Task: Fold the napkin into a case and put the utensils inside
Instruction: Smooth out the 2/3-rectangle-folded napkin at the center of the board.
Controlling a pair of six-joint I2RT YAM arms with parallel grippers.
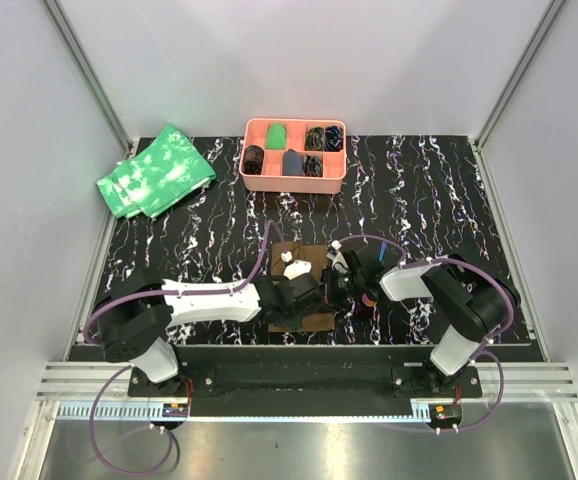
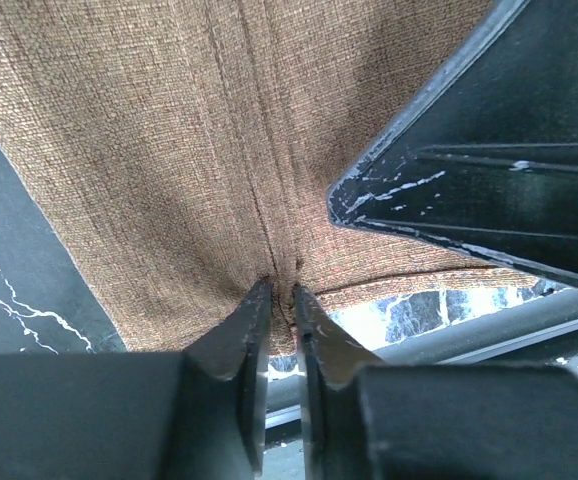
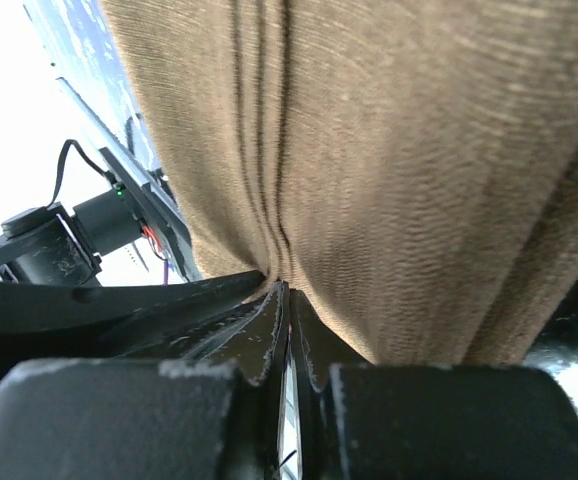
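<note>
napkin (image 2: 169, 130) pinched in left hand (image 2: 281, 289), right hand (image 3: 282, 287) too, apparently still on the table

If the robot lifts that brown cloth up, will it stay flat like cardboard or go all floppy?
Probably floppy: the napkin puckers into creases where the left gripper pinches it. It would likely drape too, since it bends in soft folds at the right gripper. Its rough weave suggests it won't slip out easily.

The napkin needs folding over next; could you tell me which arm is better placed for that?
Left, probably: the left gripper is shut on the napkin at its edge, with flat cloth ahead, while the right gripper pinches gathered pleats.
</note>
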